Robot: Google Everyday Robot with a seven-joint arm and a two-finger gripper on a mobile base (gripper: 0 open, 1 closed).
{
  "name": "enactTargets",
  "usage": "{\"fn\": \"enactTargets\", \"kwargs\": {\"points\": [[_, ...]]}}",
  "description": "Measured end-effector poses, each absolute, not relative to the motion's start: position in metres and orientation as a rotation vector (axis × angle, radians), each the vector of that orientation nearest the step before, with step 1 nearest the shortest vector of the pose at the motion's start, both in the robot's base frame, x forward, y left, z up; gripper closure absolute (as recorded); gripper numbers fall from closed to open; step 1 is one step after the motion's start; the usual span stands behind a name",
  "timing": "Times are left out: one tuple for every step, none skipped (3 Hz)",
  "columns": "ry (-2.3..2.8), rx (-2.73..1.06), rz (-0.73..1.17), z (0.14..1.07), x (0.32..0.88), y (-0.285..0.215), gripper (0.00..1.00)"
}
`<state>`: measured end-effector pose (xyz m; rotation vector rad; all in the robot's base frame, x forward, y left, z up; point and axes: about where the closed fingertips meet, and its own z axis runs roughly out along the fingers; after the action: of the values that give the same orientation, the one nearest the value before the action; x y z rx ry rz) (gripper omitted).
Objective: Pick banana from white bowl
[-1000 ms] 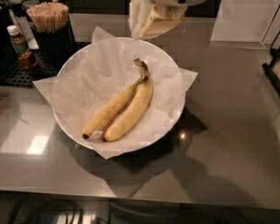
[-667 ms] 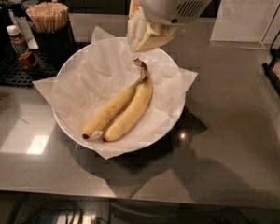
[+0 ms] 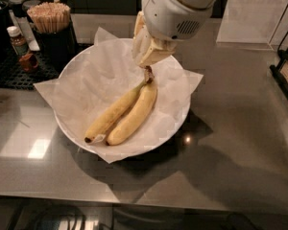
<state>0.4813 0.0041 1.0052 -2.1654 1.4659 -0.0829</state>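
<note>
Two yellow bananas joined at the stem lie side by side in the large white bowl, on its crinkled white paper lining. The stem end points to the back right and the tips to the front left. My gripper, cream-coloured under a white wrist housing, hangs over the back right of the bowl. Its lower end is right at the banana stem. The wrist hides the far rim of the bowl.
The bowl stands on a glossy grey counter. A black cup of wooden sticks and a small brown bottle stand on a black mat at the back left. A black rack is at the right edge.
My gripper has come down and forward from behind the bowl to the banana stem. The bananas and the bowl have not moved.
</note>
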Motion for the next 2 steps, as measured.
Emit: {"fn": "enactTargets", "kwargs": {"points": [[1.469,-2.153,-0.103,1.010,0.480,0.001,1.00],[1.472,-2.112,-0.073,0.995,0.492,-0.003,1.00]]}}
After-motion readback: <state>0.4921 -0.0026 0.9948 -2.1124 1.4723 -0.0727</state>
